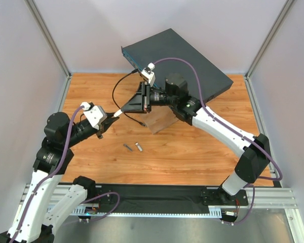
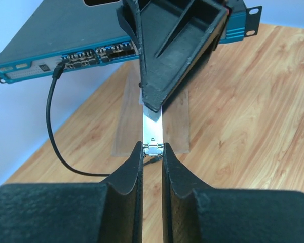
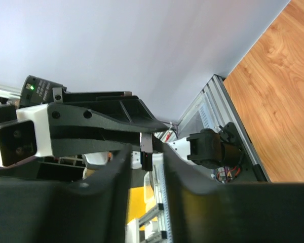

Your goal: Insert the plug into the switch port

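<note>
The left wrist view showed the left gripper (image 2: 152, 154) with its jaws pinched tight on the near end of the silver plug (image 2: 152, 129), held above the worktop (image 2: 253, 126). The right gripper (image 3: 146, 149) had its jaws narrowly parted about the far end; whether they gripped could not be told. From above, the switch (image 1: 182, 55) lay angled at the worktop's far edge. Its teal port edge was well apart from the plug, with a black cable (image 2: 53, 126) in one port.
</note>
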